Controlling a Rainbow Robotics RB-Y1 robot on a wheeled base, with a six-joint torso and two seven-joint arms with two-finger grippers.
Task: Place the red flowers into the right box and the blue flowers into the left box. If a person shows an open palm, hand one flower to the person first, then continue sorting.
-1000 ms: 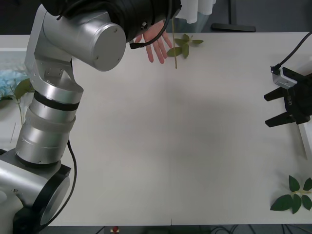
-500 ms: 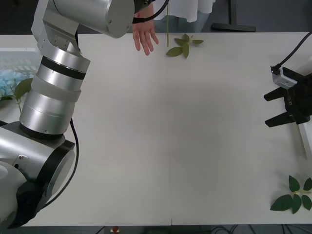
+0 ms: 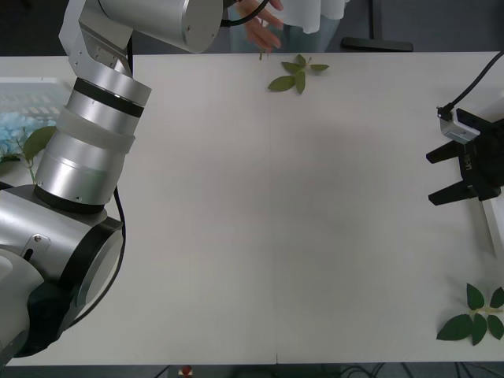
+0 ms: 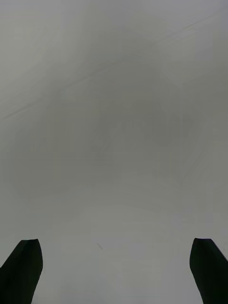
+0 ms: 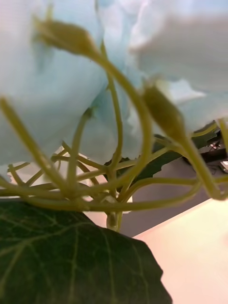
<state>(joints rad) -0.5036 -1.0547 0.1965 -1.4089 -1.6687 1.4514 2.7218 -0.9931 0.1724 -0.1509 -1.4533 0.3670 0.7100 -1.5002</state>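
Handover in progress. Over the last second the left arm (image 3: 94,150) has swung farther past the far edge of the table (image 3: 276,220), and the person's hand (image 3: 262,27) has drawn back beyond that edge, suggesting the flower is being passed. The blue flower (image 5: 95,61), pale petals on yellow-green stalks above 1 broad leaf, sits against the left gripper; its jaws are shut. The right gripper (image 3: 450,175) waits at the table's right edge, jaws spread. More blue flowers (image 3: 20,130) lie in the left box (image 3: 31,87).
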